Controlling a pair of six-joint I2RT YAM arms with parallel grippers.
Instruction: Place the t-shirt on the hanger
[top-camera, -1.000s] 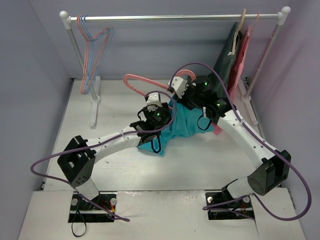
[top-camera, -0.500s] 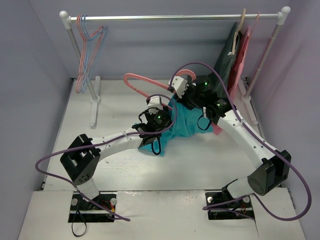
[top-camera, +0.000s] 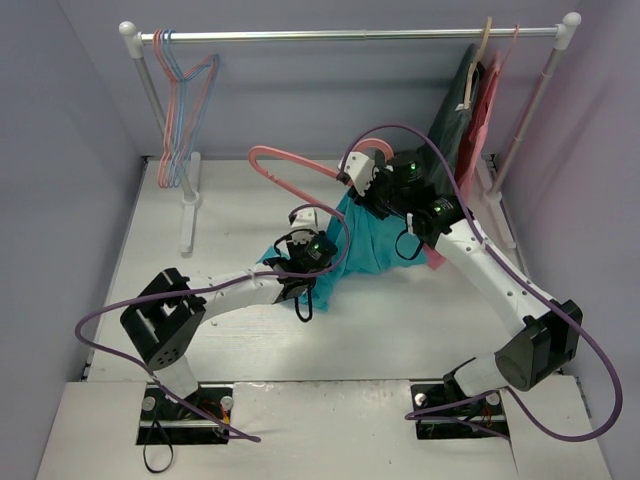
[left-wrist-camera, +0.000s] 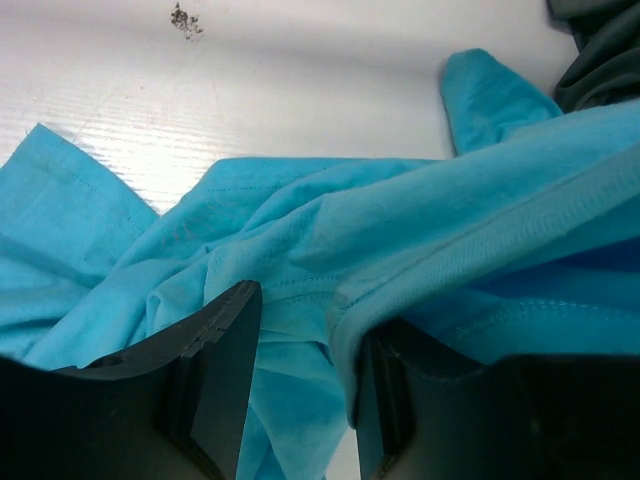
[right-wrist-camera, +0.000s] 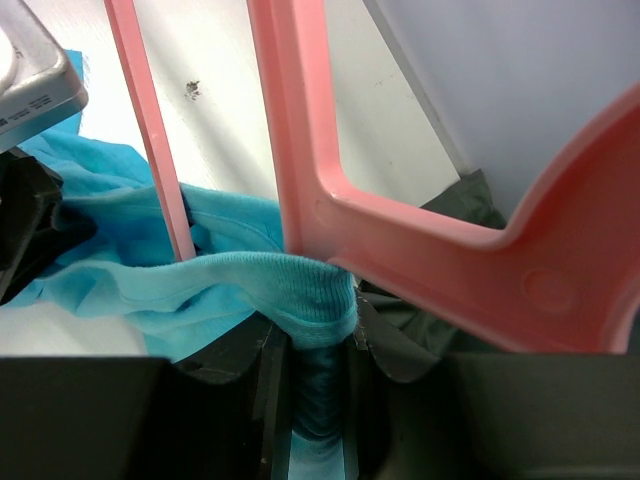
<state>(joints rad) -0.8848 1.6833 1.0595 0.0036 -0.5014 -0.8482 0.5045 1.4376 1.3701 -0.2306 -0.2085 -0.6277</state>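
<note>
The teal t-shirt (top-camera: 368, 248) lies crumpled on the table between my two grippers. The salmon-pink hanger (top-camera: 300, 167) is held above it, a rounded shoulder end to the left. My right gripper (top-camera: 350, 190) is shut on the shirt's ribbed collar (right-wrist-camera: 300, 285), and the hanger's frame (right-wrist-camera: 400, 230) crosses just above its jaws, one thin bar running through the fabric. My left gripper (top-camera: 320, 224) is at the shirt's left edge. In the left wrist view it (left-wrist-camera: 305, 330) is open, with loose teal cloth (left-wrist-camera: 400, 230) between the jaws and a hem draped over the right finger (left-wrist-camera: 440, 400).
A clothes rail (top-camera: 350, 35) spans the back. Light-blue and pink hangers (top-camera: 182, 100) hang at its left end. A dark grey-green garment (top-camera: 455, 110) and a pink garment (top-camera: 487, 110) hang at the right. The rack's left foot (top-camera: 187, 215) stands on the table.
My left arm has drawn back toward the near left and its gripper sits lower on the shirt's edge. The spare hangers on the rail swing. The right gripper has stayed put.
</note>
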